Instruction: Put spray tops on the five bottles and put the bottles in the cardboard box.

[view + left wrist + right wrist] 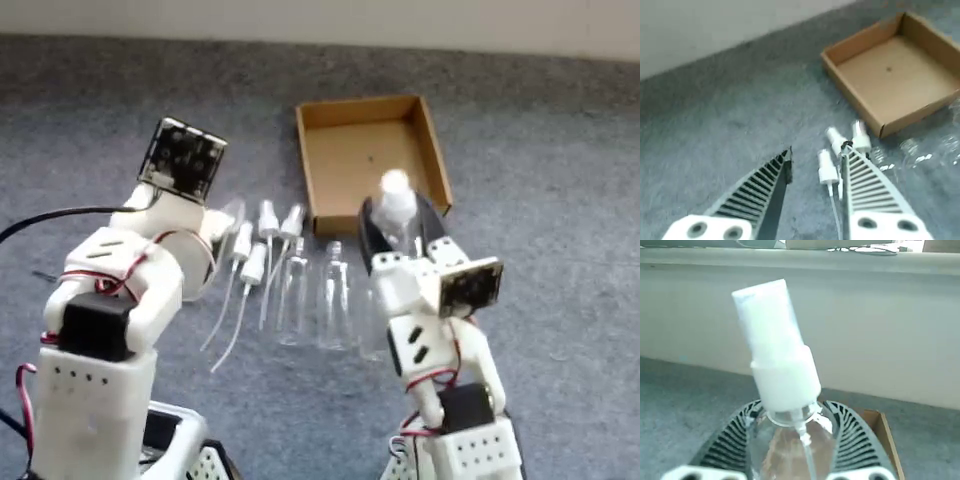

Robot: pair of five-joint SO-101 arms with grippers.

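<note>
Bottle (pixel 790 455), spray-topped, clenched in right gripper (pixel 792 409): we should carry it over cardboard box (pixel 355 160) just ahead, lower gently, then release.

Clear glossy plastic bottle (pixel 790 450); matt cardboard box (pixel 372 160); rough grey carpet (pixel 540 140).

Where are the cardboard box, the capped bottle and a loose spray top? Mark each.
cardboard box (pixel 365 160), high view, on its bare floor.
capped bottle (pixel 785 382), right wrist view, on its white spray top.
loose spray top (pixel 827 169), left wrist view, on its white head.
</note>
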